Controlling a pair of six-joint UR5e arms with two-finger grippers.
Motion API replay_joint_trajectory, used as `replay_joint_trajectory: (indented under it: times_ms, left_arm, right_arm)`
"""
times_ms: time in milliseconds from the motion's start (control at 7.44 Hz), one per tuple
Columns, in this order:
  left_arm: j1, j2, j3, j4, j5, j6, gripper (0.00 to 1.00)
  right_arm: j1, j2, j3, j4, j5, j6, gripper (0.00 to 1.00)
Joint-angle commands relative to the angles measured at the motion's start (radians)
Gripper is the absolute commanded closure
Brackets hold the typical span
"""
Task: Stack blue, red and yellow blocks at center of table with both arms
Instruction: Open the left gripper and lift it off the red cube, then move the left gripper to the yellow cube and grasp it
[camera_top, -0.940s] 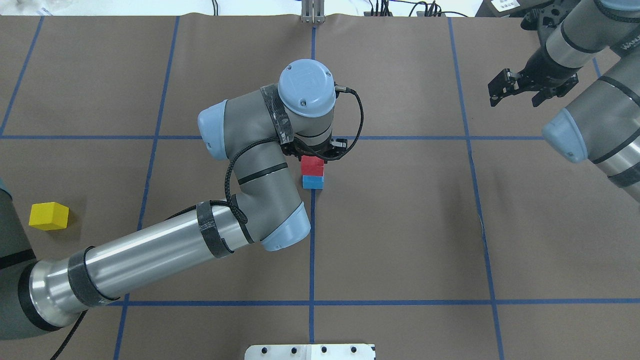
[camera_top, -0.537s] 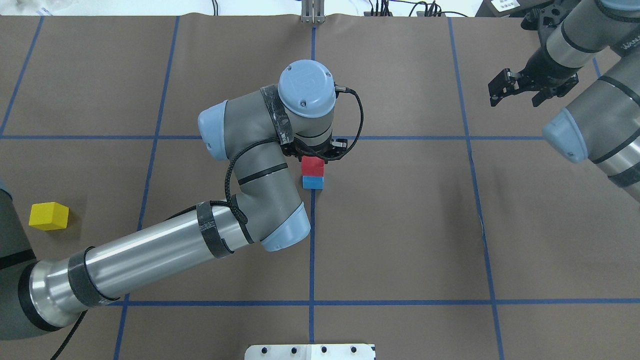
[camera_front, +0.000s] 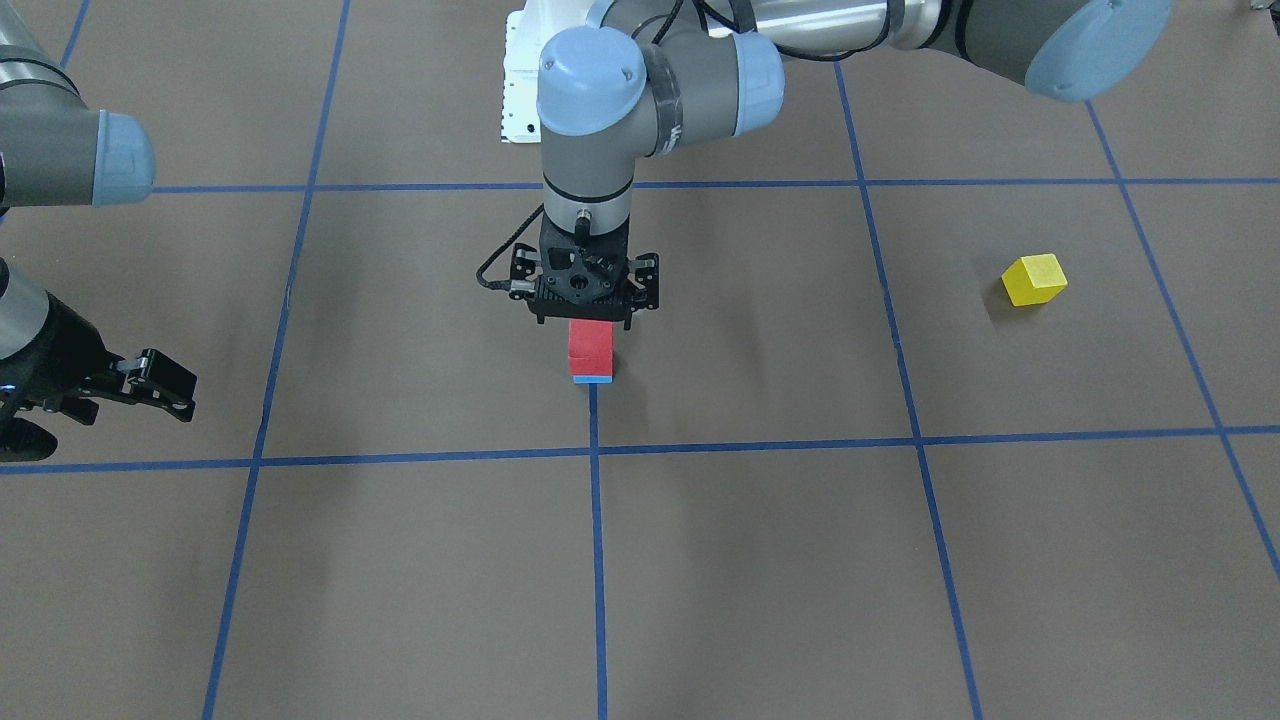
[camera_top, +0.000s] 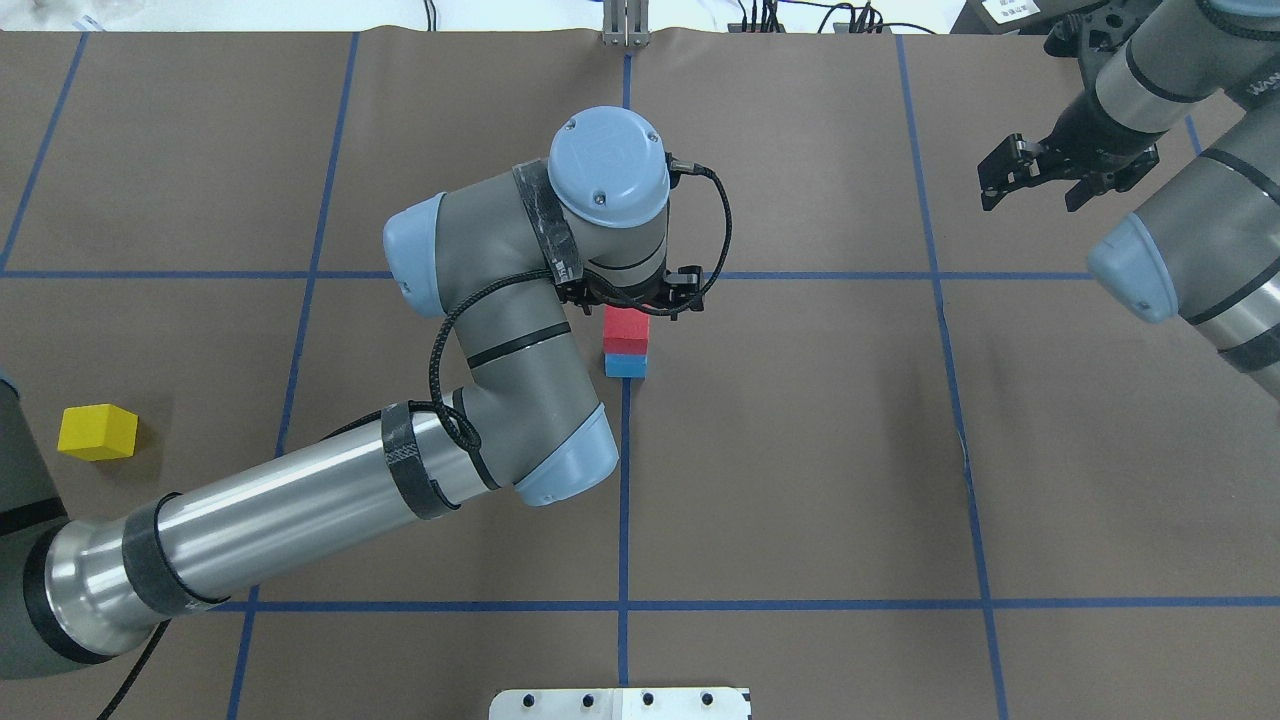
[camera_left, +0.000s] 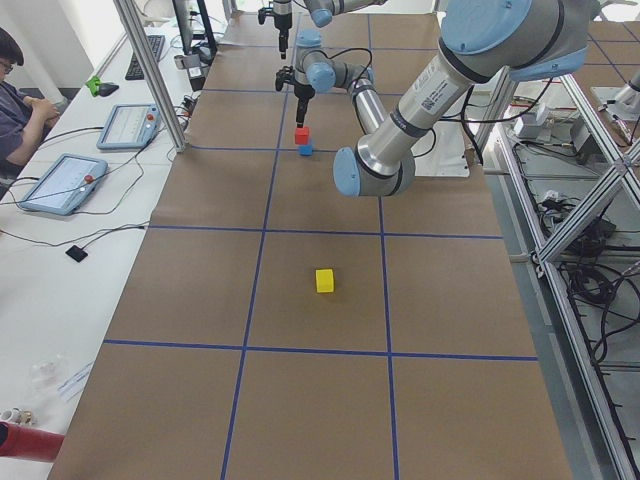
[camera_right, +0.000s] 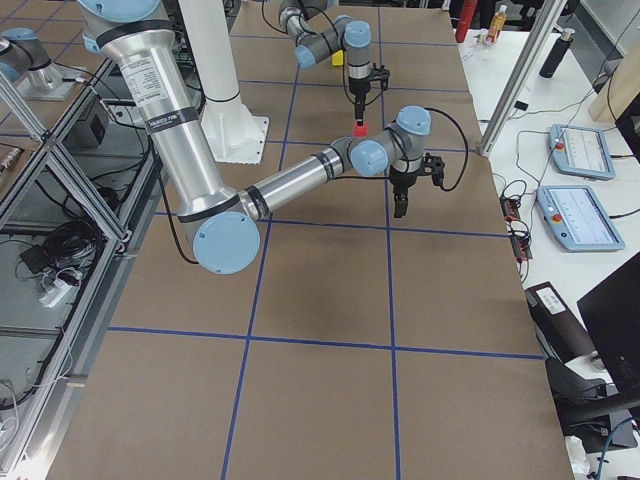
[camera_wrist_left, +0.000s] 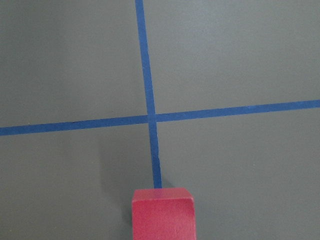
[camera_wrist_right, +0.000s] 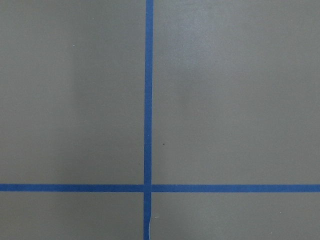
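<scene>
Left tool: the left tool points straight down, directly over the red block. Its jaws stand spread wider than the block in the overhead view. The fingertips do not touch the block.
Right tool: the right tool has its jaws apart and grips nothing. It hangs over the worktop's far right part, well apart from the stack.
Stack: the red block sits squarely on the blue block, their edges flush. The pair stands on the blue tape line that runs away from the robot, just on the robot's side of the central crossing.
Axis: each block is a cube with no long side. The two together make an upright column, with side faces square to the tape grid.
Yellow block: the yellow block lies alone on the robot's left, well apart from the stack, turned a little off the grid.
Room: brown worktop surrounds the stack on every side. The left arm's elbow reaches in from the robot's left, leaving the right and far sides open.
Edges: the stack stands far from every worktop edge.
</scene>
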Motion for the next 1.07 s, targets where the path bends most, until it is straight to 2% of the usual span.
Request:
replay_joint_trajectory:
  times_ms: [0,134,269,403,537,672,806,940]
  left_arm:
    - [-0.033,0.200,-0.339,0.159,-0.006,0.085,0.00]
    - [-0.076,0.370,-0.478,0.159,-0.012,0.117,0.00]
    - [-0.129,0.542,-0.561,0.127,-0.025,0.184,0.00]
    - [-0.204,0.720,-0.586,-0.005,-0.057,0.282,0.00]
    - [-0.259,0.905,-0.564,-0.240,-0.107,0.312,0.00]
    - [-0.319,1.044,-0.484,-0.501,-0.162,0.341,0.00]
    - [-0.362,1.101,-0.373,-0.670,-0.242,0.358,0.00]
    - [-0.378,1.106,-0.312,-0.719,-0.246,0.372,0.00]
  right_arm:
    - [0.007,-0.001,0.000,0.000,0.015,-0.004,0.01]
    - [0.009,-0.001,0.000,0.002,0.015,-0.004,0.01]
    - [0.009,-0.003,0.000,0.002,0.013,-0.004,0.01]
    - [0.007,-0.009,0.005,0.002,0.012,-0.004,0.01]
    - [0.007,-0.011,0.014,0.003,0.012,-0.001,0.01]
    - [0.007,-0.012,0.017,0.003,0.012,0.001,0.01]
    - [0.007,-0.017,0.021,0.003,0.012,0.001,0.01]
    - [0.007,-0.017,0.023,0.003,0.012,0.001,0.01]
